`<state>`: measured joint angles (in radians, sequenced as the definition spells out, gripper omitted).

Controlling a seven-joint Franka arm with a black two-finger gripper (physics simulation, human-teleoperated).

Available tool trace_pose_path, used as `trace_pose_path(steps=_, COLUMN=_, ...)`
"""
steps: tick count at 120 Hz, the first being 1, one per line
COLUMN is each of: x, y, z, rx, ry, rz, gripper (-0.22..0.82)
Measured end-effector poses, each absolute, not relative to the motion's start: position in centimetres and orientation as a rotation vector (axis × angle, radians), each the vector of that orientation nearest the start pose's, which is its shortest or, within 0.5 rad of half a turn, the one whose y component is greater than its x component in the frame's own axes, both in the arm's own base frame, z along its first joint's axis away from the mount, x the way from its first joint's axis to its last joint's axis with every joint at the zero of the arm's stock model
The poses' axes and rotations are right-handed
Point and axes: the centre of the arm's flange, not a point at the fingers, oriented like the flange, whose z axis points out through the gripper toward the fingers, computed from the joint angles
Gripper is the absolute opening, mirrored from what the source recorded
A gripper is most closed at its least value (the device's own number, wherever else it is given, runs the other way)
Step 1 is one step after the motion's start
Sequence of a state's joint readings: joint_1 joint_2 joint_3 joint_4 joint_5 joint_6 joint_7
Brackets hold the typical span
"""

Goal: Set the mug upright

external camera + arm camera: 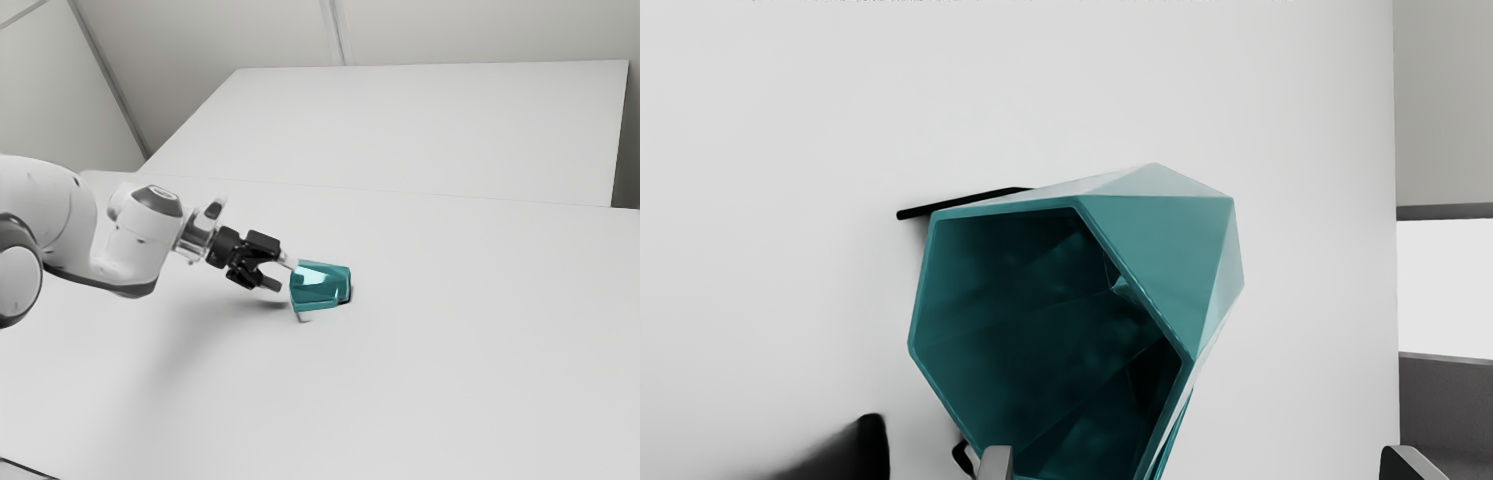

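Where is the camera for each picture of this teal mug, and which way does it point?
Exterior view: off to the side of the white arm, above the table, looking down across it; the arm and its black hand reach in from the exterior view's left.
Wrist view: on the hand itself, looking past its two parted fingertips into the mug's open mouth.
Shared: both show the mug on its side, the table and the fingertips.

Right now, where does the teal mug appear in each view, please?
Exterior view: the teal mug lies on its side, just beyond the open jaws.
Wrist view: the mug's open mouth faces the camera; one jaw's tip shows before its rim.
Shared landmark: the white tabletop around it.
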<state>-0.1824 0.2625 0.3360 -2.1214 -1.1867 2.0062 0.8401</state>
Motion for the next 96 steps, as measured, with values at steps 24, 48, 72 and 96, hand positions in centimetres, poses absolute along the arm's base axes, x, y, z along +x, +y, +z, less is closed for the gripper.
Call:
trace_pose_path(steps=24, x=57.3, y=2.5, z=29.3, rx=2.237, ry=0.033, rz=0.222, gripper=0.60)
trace_pose_path(steps=48, x=58.6, y=1.8, z=28.9, rx=2.243, ry=0.004, rz=0.227, gripper=0.60)
trace_pose_path(steps=72, x=59.0, y=0.6, z=28.2, rx=2.235, ry=-0.013, rz=0.216, gripper=0.60)
trace_pose_path(steps=96, x=59.4, y=-0.8, z=28.2, rx=2.222, ry=-0.036, rz=0.217, gripper=0.60)
